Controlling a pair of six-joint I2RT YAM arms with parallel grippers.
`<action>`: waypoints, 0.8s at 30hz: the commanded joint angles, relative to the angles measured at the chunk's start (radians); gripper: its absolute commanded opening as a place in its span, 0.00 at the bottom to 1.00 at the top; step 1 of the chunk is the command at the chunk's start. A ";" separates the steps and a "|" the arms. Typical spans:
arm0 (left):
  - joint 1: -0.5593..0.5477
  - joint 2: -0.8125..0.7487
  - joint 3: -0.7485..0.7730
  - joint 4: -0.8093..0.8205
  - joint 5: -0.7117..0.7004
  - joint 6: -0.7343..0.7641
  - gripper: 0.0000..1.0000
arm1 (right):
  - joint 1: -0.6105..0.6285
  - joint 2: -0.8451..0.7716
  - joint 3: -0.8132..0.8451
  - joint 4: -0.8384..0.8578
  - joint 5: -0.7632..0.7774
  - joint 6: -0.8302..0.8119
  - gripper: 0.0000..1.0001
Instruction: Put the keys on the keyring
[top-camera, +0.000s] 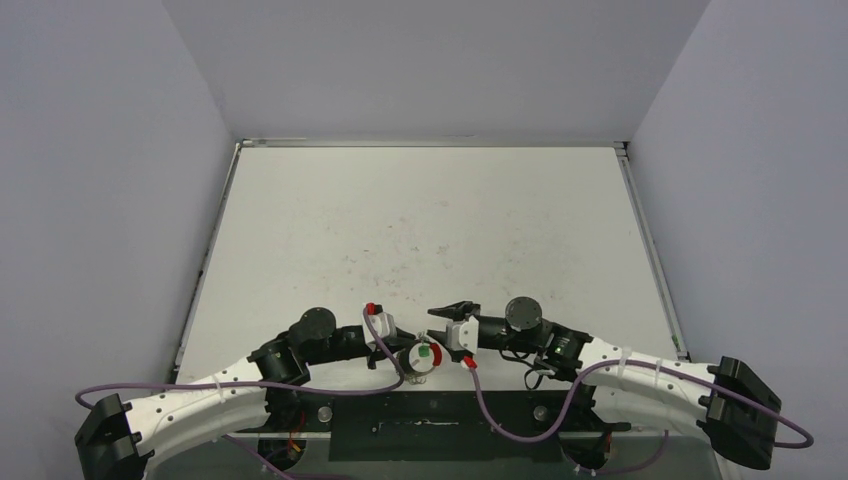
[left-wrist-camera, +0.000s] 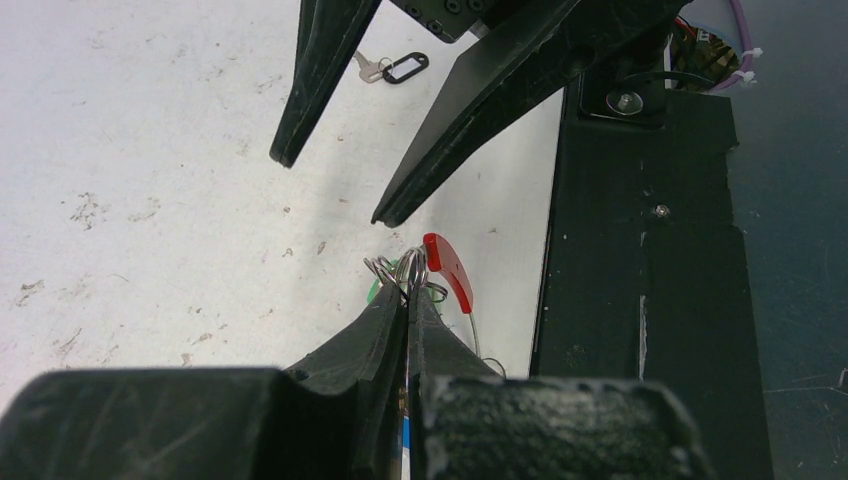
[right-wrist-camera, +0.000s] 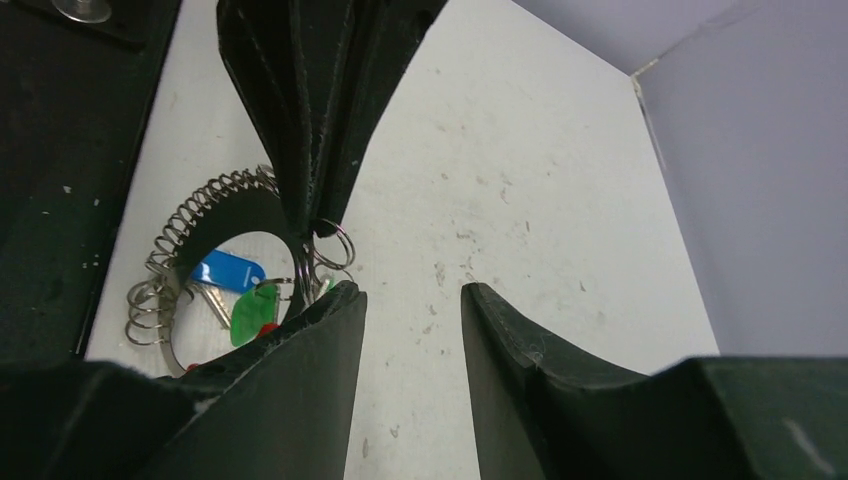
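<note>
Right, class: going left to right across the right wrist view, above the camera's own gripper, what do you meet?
keyring → blue key → left gripper → wall

No text, label or number can be read anywhere.

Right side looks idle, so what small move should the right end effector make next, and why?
Probably nudge the open right end effector sideways toward the small ring: it hangs off-centre, beside one finger rather than between them, where the shut left end effector pinches the keyring.
</note>
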 joint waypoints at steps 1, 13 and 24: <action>-0.004 -0.011 0.039 0.035 0.029 -0.003 0.00 | -0.042 0.054 0.080 0.018 -0.270 0.047 0.40; -0.004 -0.011 0.040 0.034 0.036 -0.003 0.00 | -0.083 0.169 0.175 -0.081 -0.429 0.025 0.30; -0.004 -0.006 0.045 0.031 0.041 -0.002 0.00 | -0.122 0.219 0.238 -0.204 -0.509 -0.026 0.25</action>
